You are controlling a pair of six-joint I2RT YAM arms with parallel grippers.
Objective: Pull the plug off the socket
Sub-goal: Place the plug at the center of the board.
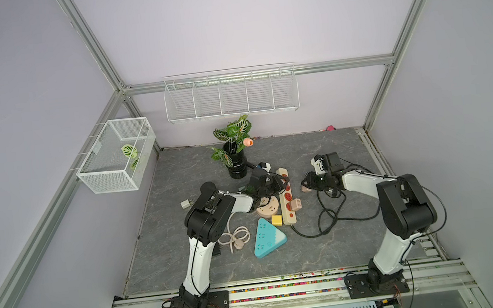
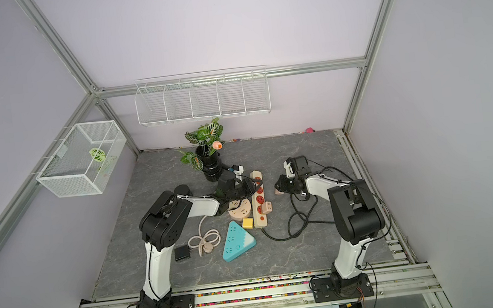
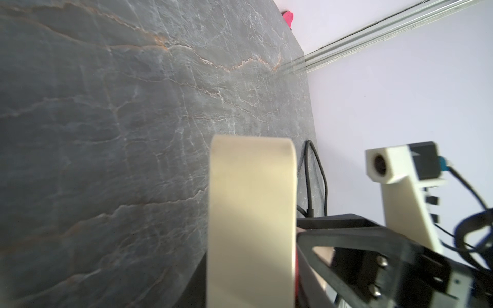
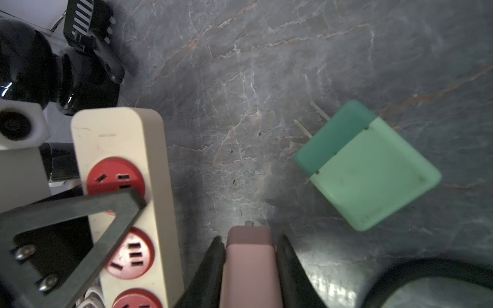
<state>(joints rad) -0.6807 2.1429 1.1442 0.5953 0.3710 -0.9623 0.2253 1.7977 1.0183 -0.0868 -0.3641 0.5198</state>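
A: Your right claw (image 4: pixel 250 240) is closed on the pink plug (image 4: pixel 249 266). In the right wrist view you can see its two dark fingers (image 4: pixel 213 266) pressed against the plug's sides.

B: That plug is out of the socket. In both top views you hold it to the right of the power strip (image 1: pixel 287 202), apart from it, with bare counter (image 1: pixel 207 265) between them. I cannot tell whether the plug touches the counter.

A: Your left claw (image 1: pixel 276 184) is on the far half of the power strip. In the right wrist view, one of its fingers lies across the strip's face, with its tip over a red socket (image 4: pixel 116 176). In the left wrist view the cream strip fills the gap between the fingers, so that claw is clamped on the strip.

B: A second pink plug (image 1: pixel 296 204) sits on the strip toward its near end, along the right edge.

A: A green plug (image 4: pixel 373 173) lies flat on the counter near your right claw, prongs bare.

B: Left of the strip you have a round peach socket (image 1: pixel 268 206), a yellow cube (image 1: pixel 276 219) and a teal triangular strip (image 1: pixel 268 237), close together. A black cable (image 1: pixel 332 214) loops over the counter between the power strip and your right arm.
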